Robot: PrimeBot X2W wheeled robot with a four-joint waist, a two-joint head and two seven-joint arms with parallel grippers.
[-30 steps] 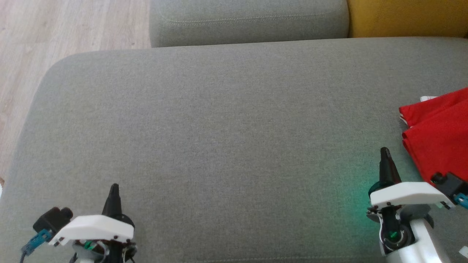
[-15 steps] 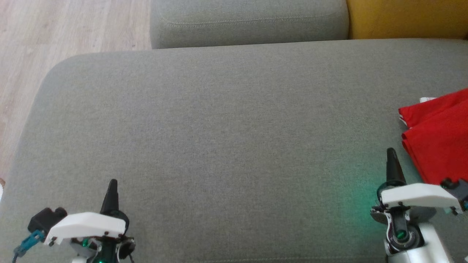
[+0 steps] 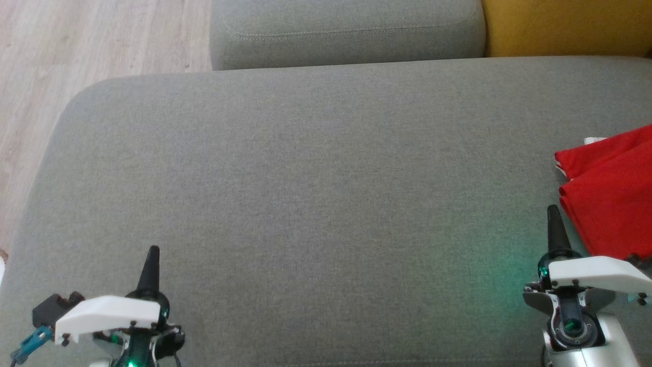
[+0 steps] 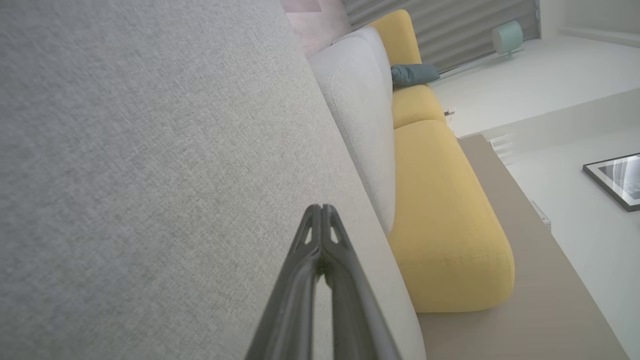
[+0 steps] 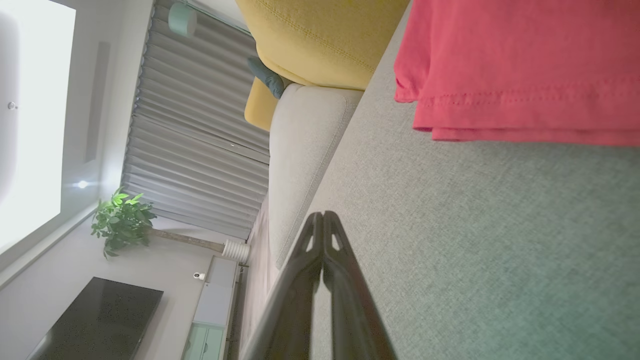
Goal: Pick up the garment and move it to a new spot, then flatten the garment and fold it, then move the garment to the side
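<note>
We see one red garment [image 3: 611,204], folded into a flat stack at the right edge of the grey seat cushion [image 3: 316,204], running out of the head view on that side. Its cloth is a smooth knit. In the right wrist view the garment [image 5: 525,65] shows two or three layered edges and a stitched hem line. A small white piece [image 3: 593,138] pokes out at its far corner; we cannot tell what it is.

There are two grippers. The right gripper [image 3: 553,210] sits just beside the garment's near left edge, apart from it, over bare cushion. Its two dark fingers are pressed together to a single point [image 5: 322,216] and hold nothing. The left gripper [image 3: 152,251] is well apart at the lower left, likewise closed tight and empty [image 4: 321,210].

The seat cushion is one broad slab of coarse woven grey fabric with rounded corners. Behind it stand one grey back cushion [image 3: 346,30] with a seam line and one yellow cushion [image 3: 565,25]. Pale wooden floor [image 3: 76,51] lies to the left.
</note>
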